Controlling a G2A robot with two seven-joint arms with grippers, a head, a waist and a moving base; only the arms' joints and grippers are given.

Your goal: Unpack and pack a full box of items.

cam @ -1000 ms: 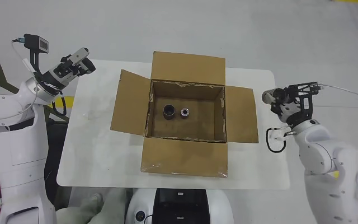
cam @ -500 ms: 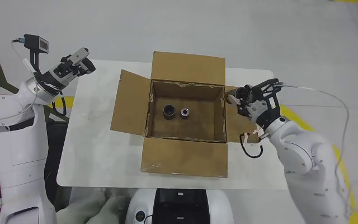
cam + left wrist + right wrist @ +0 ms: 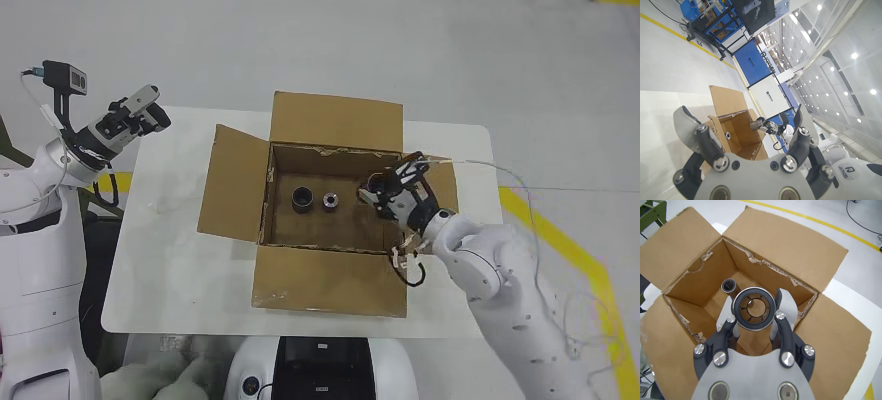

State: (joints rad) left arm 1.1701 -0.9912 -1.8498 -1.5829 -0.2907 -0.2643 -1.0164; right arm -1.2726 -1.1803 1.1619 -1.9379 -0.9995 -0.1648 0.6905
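Bright, even light falls from rows of ceiling lamps [image 3: 854, 55]. The white worktop [image 3: 170, 270] reflects strongly, nearly washed out, while the inside of the box [image 3: 330, 280] lies in soft shade. Metal screws [image 3: 786, 357] glint. Both wrist views bow straight lines toward their edges.

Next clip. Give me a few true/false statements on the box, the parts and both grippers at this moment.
1. The right gripper is shut on a metal sleeve above the open box. True.
2. The left gripper is inside the box. False: it is over a far corner of the table, apart from the box, open and empty.
3. Two parts lie on the box floor, a dark cylinder and a smaller metal part. True.
4. The box flaps are folded shut. False: all four flaps are spread outward.
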